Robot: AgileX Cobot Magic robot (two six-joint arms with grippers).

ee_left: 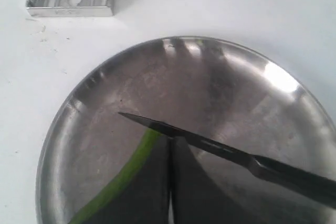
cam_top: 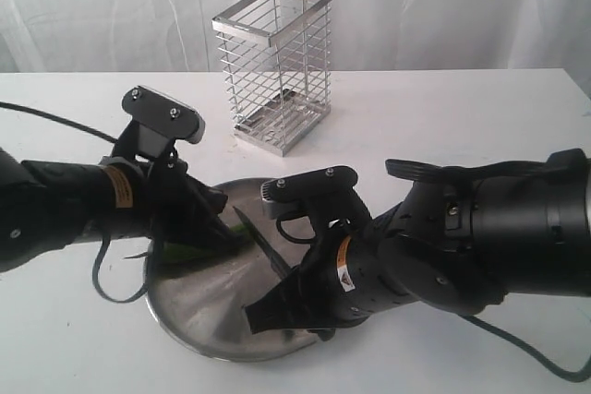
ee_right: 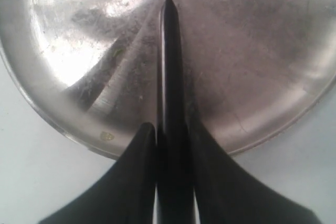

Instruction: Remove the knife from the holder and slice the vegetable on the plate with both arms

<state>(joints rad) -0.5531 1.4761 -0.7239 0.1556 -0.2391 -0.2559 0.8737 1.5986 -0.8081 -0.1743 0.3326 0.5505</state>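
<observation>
Looking over the plate point(cam_top: 199, 325): your right gripper point(ee_right: 169, 135) has its jaws clamped on the knife point(ee_left: 210, 148), blade lying across the chilli point(ee_left: 123, 177), tip toward the holder point(cam_top: 274, 62); left gripper point(ee_left: 169, 182) jaws are shut above the chilli.

knife point(ee_left: 220, 150): black, blade across chilli point(ee_left: 121, 179) | plate point(ee_left: 236, 93): steel | holder point(cam_top: 274, 62): upright, behind

bright, even light; glare streaks the plate point(ee_left: 273, 77), and the close black jaws are blurred.

White table point(cam_top: 480, 117), wire holder point(cam_top: 274, 66) standing at back, steel plate point(cam_top: 199, 316) near front
</observation>
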